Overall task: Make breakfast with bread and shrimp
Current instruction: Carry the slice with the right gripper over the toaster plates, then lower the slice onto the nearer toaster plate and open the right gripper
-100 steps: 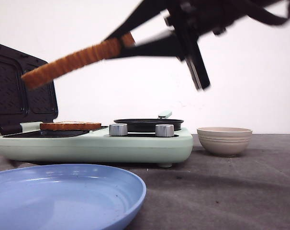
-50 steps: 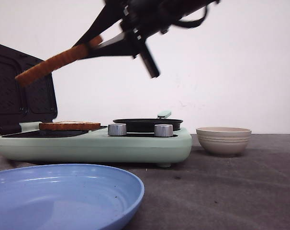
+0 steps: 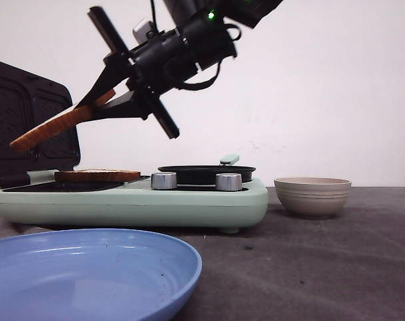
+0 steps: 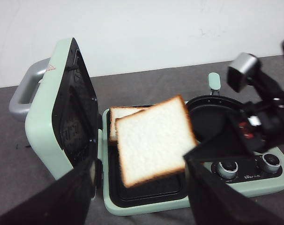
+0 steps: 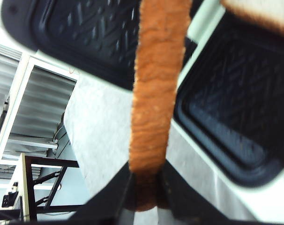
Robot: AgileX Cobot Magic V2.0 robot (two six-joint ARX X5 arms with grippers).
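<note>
front view: our right gripper [image 3: 95, 103] fingers pinch the upper bread slice [image 3: 52, 129]; we should lower it onto the empty part of the griddle before letting go.

1. The front view is evenly and brightly lit against a plain white wall [image 3: 336, 80]; the wall is near overexposed, so the dark arm reads almost as a silhouette.
2. Soft, faint shadows lie on the grey worktop [image 3: 309, 267] under the green appliance [image 3: 136, 204] and the beige bowl [image 3: 313, 196].
3. The blue plate [image 3: 89, 274] nearest the lens is slightly soft, with a mild sheen on its rim.
4. The left wrist view is sharp and well lit on the held bread slice [image 4: 153, 140]; the dark shapes at its lower edge are blurred.
5. The right wrist view is soft throughout: the crust [image 5: 156, 89] is out of focus and the pale surfaces glare white.
</note>
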